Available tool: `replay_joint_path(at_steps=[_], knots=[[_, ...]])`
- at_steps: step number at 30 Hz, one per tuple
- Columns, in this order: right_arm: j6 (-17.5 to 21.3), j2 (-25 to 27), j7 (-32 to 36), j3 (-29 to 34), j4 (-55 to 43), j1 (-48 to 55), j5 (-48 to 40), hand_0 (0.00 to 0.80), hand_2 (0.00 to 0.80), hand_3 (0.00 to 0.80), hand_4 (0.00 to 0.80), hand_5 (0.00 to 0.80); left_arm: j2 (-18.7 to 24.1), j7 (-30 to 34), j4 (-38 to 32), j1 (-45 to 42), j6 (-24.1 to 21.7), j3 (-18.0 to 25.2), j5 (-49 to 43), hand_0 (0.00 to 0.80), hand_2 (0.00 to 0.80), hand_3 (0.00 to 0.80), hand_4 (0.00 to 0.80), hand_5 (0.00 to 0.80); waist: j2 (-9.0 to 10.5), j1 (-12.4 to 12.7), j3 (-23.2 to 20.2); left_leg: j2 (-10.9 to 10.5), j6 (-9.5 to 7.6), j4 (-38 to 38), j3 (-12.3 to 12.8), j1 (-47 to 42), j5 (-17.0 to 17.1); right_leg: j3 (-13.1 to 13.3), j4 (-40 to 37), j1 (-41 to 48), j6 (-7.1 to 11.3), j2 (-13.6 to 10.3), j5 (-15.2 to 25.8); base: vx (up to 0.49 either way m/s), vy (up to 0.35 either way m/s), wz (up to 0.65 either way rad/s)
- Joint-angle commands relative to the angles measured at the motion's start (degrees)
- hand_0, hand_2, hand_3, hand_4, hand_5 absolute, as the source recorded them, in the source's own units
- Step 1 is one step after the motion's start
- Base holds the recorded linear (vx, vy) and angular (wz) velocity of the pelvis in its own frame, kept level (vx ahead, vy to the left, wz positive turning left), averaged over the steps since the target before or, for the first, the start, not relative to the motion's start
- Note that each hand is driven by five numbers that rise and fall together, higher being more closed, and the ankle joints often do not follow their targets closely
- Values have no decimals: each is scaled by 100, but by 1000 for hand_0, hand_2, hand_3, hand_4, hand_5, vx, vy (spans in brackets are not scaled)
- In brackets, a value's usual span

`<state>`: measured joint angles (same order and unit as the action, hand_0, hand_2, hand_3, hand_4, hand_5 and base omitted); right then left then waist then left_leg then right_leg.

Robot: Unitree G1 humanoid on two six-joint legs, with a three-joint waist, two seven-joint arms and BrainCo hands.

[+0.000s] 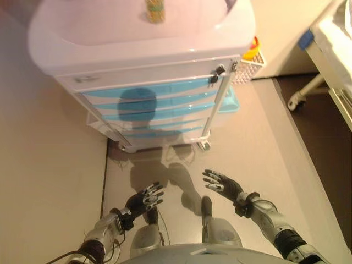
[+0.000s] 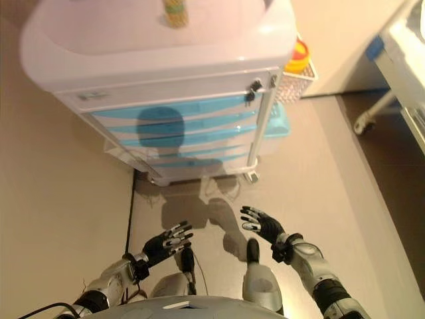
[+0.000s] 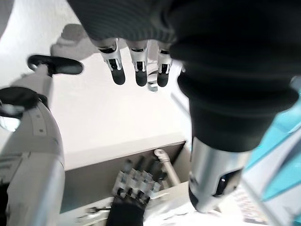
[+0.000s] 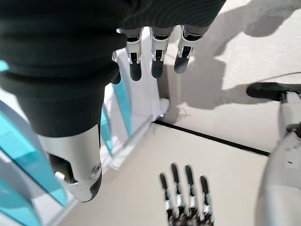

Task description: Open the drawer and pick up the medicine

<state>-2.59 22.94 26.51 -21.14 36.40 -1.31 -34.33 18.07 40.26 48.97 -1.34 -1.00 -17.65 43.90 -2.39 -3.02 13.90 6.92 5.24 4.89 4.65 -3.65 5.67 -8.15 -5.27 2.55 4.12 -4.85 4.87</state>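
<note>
Both robot hands are held low in front of the body, nearest the head camera. To the left, the left robot hand [image 1: 144, 200] is seen with fingers straight and spread, holding nothing; to the right, the right robot hand [image 1: 223, 184] is likewise flat and empty. Each is well apart from the cart [image 1: 148, 71] that stands ahead on the floor [image 1: 264, 159].

All drawers [image 1: 151, 104] of the cart, with light-blue fronts, are seen closed, so no medicine can be made out inside; where it lies cannot be told. A small bottle [image 1: 155, 10] stands on the cart's top, and whether it is the medicine cannot be told either. A white basket [image 1: 248, 65] with a yellow thing in it hangs at the cart's right side, and part of a bed [image 1: 330, 60] is seen at far right.

A drawer front is judged stiff and smooth, best hooked at its upper lip. Medicine is expected to be light and somewhat slippery, best pinched round its middle.
</note>
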Motion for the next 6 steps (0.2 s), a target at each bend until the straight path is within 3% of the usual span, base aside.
replay_joint_path(at_steps=[1, 6], knots=[[7, -209, 141, -136, 242, 102, -80, 0, 0, 0, 0, 0, -60, 390, 307, 10, 60, 42, 337, 0, 0, 0, 0, 0, 163, 197, -244, -63, 93, -311, -20, 226, -283, -170, 546, -153, 141, -75, -405, 39, 30, 18], [15, -430, 424, -92, 1053, 65, -222, 0, 0, 0, 0, 0, -238, 595, 586, -97, 106, 41, 484, 0, 0, 0, 0, 0, 92, 348, -486, -93, 99, -206, -96, 137, -278, -346, 504, 28, 137, -107, -472, 16, 44, 19]])
